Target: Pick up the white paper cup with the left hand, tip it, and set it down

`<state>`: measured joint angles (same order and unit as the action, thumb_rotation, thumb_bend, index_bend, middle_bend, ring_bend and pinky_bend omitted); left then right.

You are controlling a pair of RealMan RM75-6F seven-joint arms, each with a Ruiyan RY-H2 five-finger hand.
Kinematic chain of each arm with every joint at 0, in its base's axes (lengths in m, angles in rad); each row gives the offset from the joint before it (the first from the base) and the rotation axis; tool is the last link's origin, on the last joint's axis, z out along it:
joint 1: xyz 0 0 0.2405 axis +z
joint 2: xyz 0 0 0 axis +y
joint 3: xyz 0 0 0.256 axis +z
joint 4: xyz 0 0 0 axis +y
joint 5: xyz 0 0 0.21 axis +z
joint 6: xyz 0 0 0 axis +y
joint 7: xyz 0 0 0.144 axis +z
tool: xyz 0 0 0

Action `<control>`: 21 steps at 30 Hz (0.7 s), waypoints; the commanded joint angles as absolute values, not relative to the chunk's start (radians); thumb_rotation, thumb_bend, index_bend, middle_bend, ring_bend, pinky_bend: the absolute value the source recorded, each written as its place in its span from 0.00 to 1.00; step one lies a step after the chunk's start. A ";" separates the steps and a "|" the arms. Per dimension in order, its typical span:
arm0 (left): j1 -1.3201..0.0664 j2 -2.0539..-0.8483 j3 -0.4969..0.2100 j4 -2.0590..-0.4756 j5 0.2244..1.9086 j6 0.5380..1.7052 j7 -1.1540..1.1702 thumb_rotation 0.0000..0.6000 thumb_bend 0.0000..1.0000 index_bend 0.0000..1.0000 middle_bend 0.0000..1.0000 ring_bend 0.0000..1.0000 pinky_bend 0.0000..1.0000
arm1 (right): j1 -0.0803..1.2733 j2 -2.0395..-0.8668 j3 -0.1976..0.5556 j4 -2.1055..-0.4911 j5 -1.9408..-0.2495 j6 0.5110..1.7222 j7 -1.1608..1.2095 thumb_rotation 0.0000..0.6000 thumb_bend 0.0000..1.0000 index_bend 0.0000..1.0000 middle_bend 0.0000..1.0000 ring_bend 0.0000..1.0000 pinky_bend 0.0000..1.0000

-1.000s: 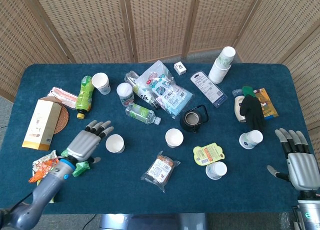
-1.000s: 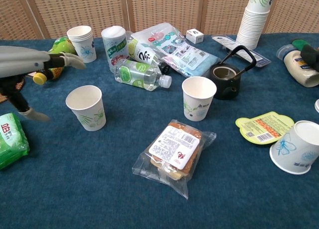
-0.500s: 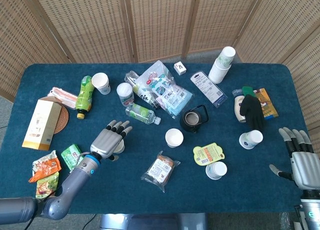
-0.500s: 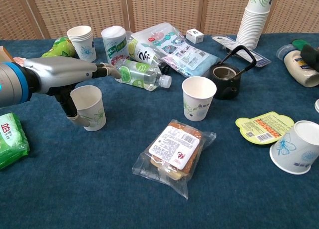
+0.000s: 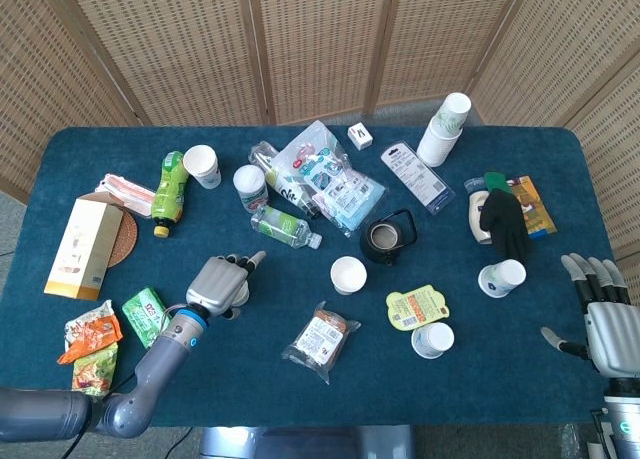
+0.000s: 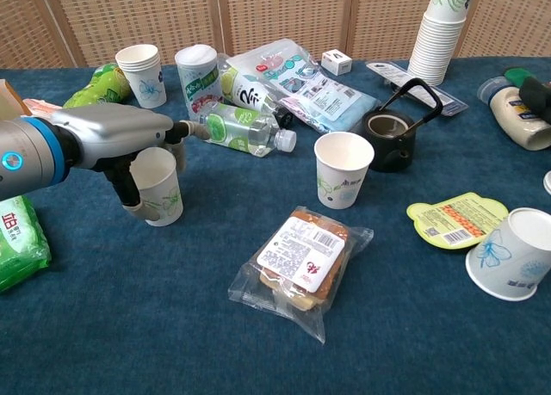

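None of the lifting or tipping is done: the white paper cup (image 6: 157,185) stands upright near the bench's (image 5: 300,399) front-left, the left robot hand (image 6: 116,141) closing around it; whether the grip is firm, I cannot tell.

Left hand (image 5: 222,284) curled over the white paper cup (image 5: 240,292) (mostly hidden beneath it) near the table's (image 5: 250,379) front-left area. Right hand (image 5: 603,319), fingers spread and empty, just off the front-right corner. A stack of cups (image 5: 443,129) stands near the back edge.
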<state>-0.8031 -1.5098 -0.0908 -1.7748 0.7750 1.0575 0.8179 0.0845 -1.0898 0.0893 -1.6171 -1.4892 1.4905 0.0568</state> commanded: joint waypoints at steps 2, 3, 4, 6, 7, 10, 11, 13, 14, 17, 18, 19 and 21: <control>-0.802 -1.510 -0.084 -1.776 0.783 1.068 0.807 1.00 0.23 0.04 0.40 0.36 0.53 | 0.085 -1.090 0.090 -1.616 -1.487 1.489 0.058 1.00 0.00 0.00 0.00 0.00 0.00; -0.801 -1.508 -0.081 -1.776 0.787 1.071 0.802 1.00 0.23 0.05 0.42 0.37 0.54 | 0.085 -1.090 0.090 -1.616 -1.486 1.488 0.058 1.00 0.00 0.00 0.00 0.00 0.00; -0.800 -1.507 -0.079 -1.776 0.789 1.072 0.799 1.00 0.23 0.06 0.43 0.38 0.54 | 0.085 -1.090 0.090 -1.616 -1.485 1.488 0.059 1.00 0.00 0.00 0.00 0.00 0.00; -0.800 -1.505 -0.077 -1.774 0.791 1.075 0.792 1.00 0.23 0.08 0.44 0.39 0.55 | 0.086 -1.091 0.090 -1.616 -1.484 1.484 0.061 1.00 0.00 0.00 0.00 0.00 0.00; -0.800 -1.504 -0.077 -1.774 0.792 1.076 0.789 1.00 0.23 0.08 0.44 0.39 0.55 | 0.086 -1.091 0.089 -1.615 -1.484 1.483 0.061 1.00 0.00 0.00 0.00 0.00 0.00; -0.799 -1.500 -0.074 -1.773 0.800 1.083 0.781 1.00 0.23 0.11 0.47 0.42 0.57 | 0.087 -1.091 0.089 -1.614 -1.484 1.481 0.062 1.00 0.00 0.00 0.00 0.00 0.00; -0.799 -1.499 -0.073 -1.773 0.801 1.085 0.780 1.00 0.23 0.12 0.48 0.42 0.58 | 0.087 -1.091 0.089 -1.615 -1.485 1.481 0.061 1.00 0.00 0.00 0.00 0.00 0.00; -0.798 -1.499 -0.071 -1.771 0.802 1.091 0.779 1.00 0.23 0.14 0.49 0.43 0.58 | 0.087 -1.091 0.088 -1.615 -1.486 1.481 0.061 1.00 0.00 0.00 0.00 0.00 0.00; -0.798 -1.500 -0.070 -1.770 0.802 1.093 0.777 1.00 0.24 0.14 0.49 0.43 0.59 | 0.087 -1.091 0.088 -1.615 -1.486 1.480 0.062 1.00 0.00 0.00 0.00 0.00 0.00; -0.793 -1.502 -0.073 -1.772 0.812 1.093 0.751 1.00 0.24 0.15 0.49 0.44 0.59 | 0.087 -1.091 0.088 -1.615 -1.486 1.481 0.063 1.00 0.00 0.00 0.00 0.00 0.00; -0.789 -1.502 -0.075 -1.773 0.823 1.093 0.734 1.00 0.24 0.15 0.48 0.44 0.59 | 0.087 -1.091 0.088 -1.615 -1.486 1.480 0.064 1.00 0.00 0.00 0.00 0.00 0.00; -0.785 -1.503 -0.077 -1.775 0.833 1.093 0.716 1.00 0.24 0.14 0.48 0.44 0.59 | 0.087 -1.091 0.088 -1.614 -1.485 1.480 0.064 1.00 0.00 0.00 0.00 0.00 0.00; -0.769 -1.505 -0.093 -1.785 0.860 1.081 0.630 1.00 0.24 0.14 0.47 0.43 0.59 | 0.087 -1.091 0.087 -1.614 -1.485 1.479 0.064 1.00 0.00 0.00 0.00 0.00 0.00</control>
